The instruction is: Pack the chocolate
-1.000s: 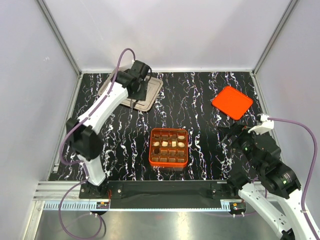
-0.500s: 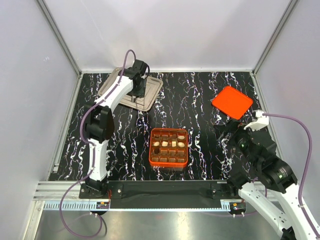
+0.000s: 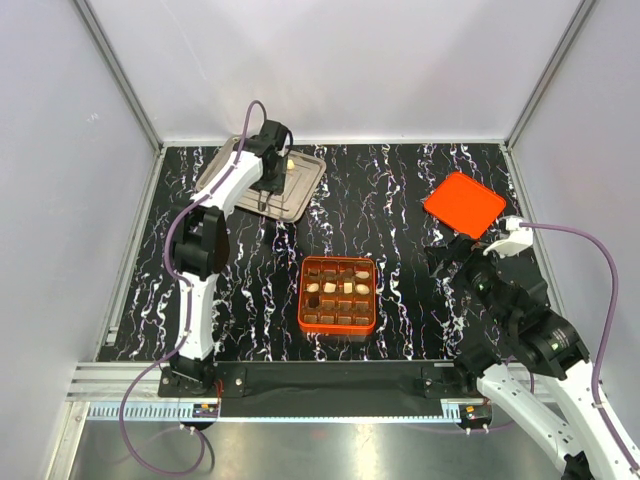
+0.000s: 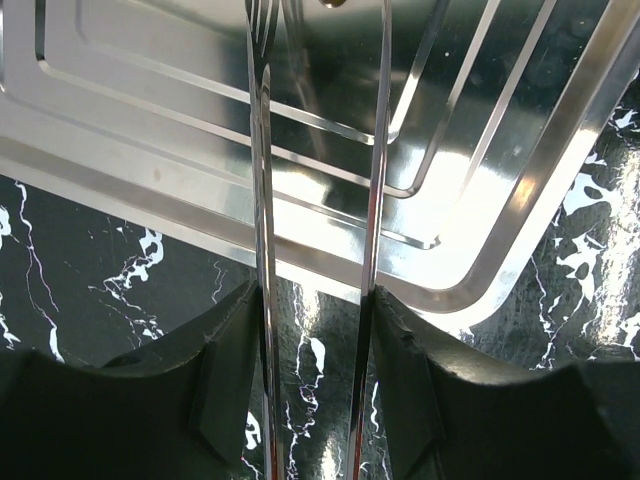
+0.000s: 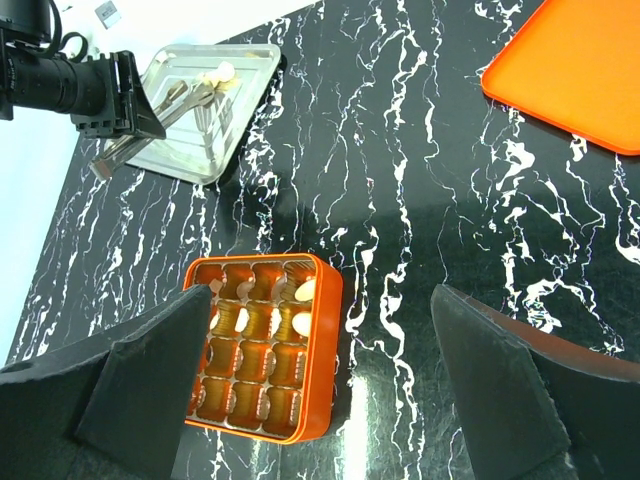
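The black marbled table fills the top view. The left arm reaches to 11 o'clock, and the right arm sits at 4 o'clock. The orange lid lies alone at 2 o'clock, well apart from the orange box, which stands uncovered at the centre. The metal tray is up at 11 o'clock.

Over that tray hangs the left gripper: two thin metal tongs with a narrow gap between them and nothing caught in it. The right gripper is spread wide and empty, looking down towards the box.

And the chocolate? Most of it, cream and brown, sits in the box's cells. Some cells look unfilled, though dark pieces are hard to tell from the brown grid. One cream piece lies on the tray, near the left wrist at its 2 o'clock.

This reads as a pick from the tray, with packing well along. The next move calls for care: tongs down either side of that tiny piece, a gentle pinch, then a carry towards 5 o'clock to a free cell.
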